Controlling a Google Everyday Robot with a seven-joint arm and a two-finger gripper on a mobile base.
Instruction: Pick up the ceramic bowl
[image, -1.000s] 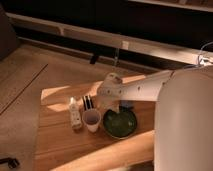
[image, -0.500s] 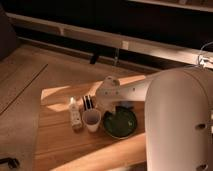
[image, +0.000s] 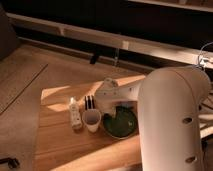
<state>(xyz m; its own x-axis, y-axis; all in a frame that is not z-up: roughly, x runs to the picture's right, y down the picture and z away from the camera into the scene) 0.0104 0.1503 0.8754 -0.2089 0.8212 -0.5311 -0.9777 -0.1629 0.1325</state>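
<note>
Hanging over a wooden tabletop (image: 55, 145), the white claw (image: 111, 104) sits at the far rim of a round, glossy dark green ceramic bowl (image: 121, 125); its grip cannot be told.

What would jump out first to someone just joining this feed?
The bulky white arm fills the right foreground, ending in the hand by the far-left rim of the dark green ceramic bowl. The bowl sits on the sunlit wooden table, a small white cup just left of it.
</note>
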